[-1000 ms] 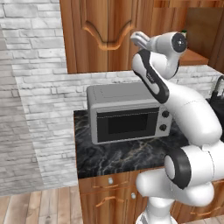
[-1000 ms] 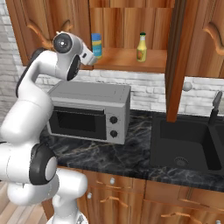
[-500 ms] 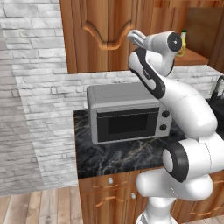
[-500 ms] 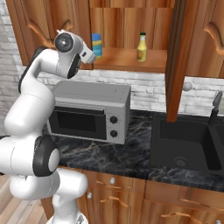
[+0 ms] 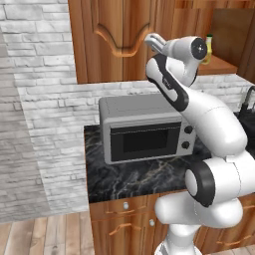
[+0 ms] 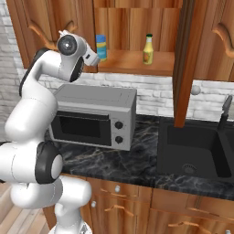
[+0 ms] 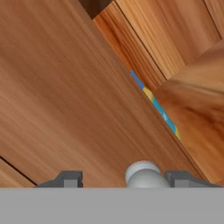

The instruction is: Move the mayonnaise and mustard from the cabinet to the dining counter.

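The mayonnaise (image 6: 101, 47) stood on the open shelf of the cabinet (image 6: 137, 61), with the mustard (image 6: 147, 50) apart to its right. The jar was probably rigid, smooth and light; grasp its middle band. The gripper (image 7: 124, 179) was spread around a silver knob (image 7: 143, 174), grasping nothing.

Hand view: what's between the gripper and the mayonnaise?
The cabinet door: its wooden face and edge cover all but a sliver of the mayonnaise, and its round silver knob sits between the fingertips of the gripper.
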Controlling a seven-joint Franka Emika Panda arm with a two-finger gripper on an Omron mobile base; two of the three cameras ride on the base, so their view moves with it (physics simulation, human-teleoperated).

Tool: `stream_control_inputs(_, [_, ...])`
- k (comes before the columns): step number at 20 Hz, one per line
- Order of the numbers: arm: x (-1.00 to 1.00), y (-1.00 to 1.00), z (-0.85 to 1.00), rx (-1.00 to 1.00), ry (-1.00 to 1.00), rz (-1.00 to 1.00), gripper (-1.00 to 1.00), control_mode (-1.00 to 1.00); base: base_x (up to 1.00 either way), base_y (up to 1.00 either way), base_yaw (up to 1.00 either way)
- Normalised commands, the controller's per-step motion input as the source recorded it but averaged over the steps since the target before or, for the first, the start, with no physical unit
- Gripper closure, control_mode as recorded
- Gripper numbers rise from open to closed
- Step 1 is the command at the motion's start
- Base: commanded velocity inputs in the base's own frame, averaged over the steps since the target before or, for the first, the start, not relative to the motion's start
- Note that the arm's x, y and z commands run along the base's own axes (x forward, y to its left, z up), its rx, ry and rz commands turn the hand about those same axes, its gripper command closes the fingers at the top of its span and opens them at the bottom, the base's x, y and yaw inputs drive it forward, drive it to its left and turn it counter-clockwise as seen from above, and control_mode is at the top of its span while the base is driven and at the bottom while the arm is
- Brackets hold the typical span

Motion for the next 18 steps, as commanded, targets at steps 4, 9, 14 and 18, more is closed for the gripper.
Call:
stream_control_inputs(4, [0.19, -0.02, -0.16, 0.02, 0.00, 0.00, 1.00, -1.00, 0.00, 0.00, 0.00])
stream_control_inputs(9, [0.00, -0.27, -0.16, 0.00, 0.00, 0.00, 1.00, -1.00, 0.00, 0.00, 0.00])
stream_control_inputs(14, [0.00, -0.23, -0.08, 0.00, 0.00, -0.01, 1.00, -1.00, 0.00, 0.00, 0.00])
stream_control_inputs(18, [0.05, -0.10, 0.00, 0.00, 0.00, -0.02, 1.00, -1.00, 0.00, 0.00, 0.00])
